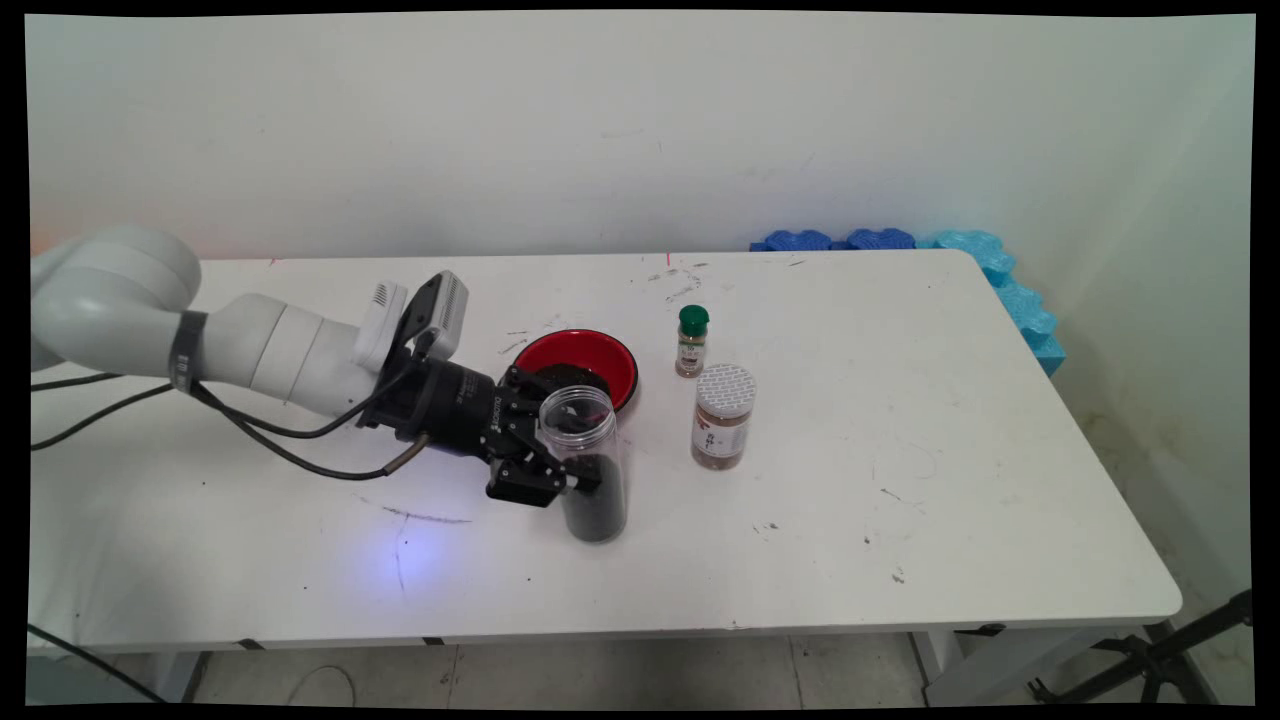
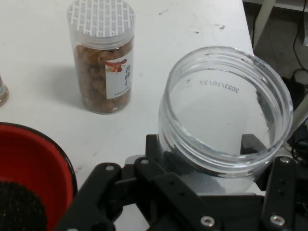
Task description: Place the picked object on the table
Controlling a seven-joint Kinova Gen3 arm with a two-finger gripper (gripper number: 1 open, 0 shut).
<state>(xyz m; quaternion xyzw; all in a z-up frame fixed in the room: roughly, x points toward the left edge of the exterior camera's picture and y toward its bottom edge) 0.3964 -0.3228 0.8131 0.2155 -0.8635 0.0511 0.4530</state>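
My gripper (image 1: 568, 440) is shut on a clear plastic jar (image 1: 586, 462) with no lid, one finger on each side of it. The jar stands upright near the table's middle, and dark grains fill its lower half. The hand view looks at the jar's (image 2: 226, 110) open mouth just above the gripper (image 2: 221, 161). Right behind the jar sits a red bowl (image 1: 600, 352) with a heap of dark grains (image 1: 568, 378) in it. That same bowl (image 2: 36, 159) fills the lower left corner of the hand view.
To the jar's right stands a jar of brown pieces with a white patterned lid (image 1: 722, 418) (image 2: 102, 57), and a small green-capped spice bottle (image 1: 691, 341) stands behind it. Blue foam pieces (image 1: 1000, 268) line the table's far right corner. Black cables (image 1: 300, 445) hang from the arm.
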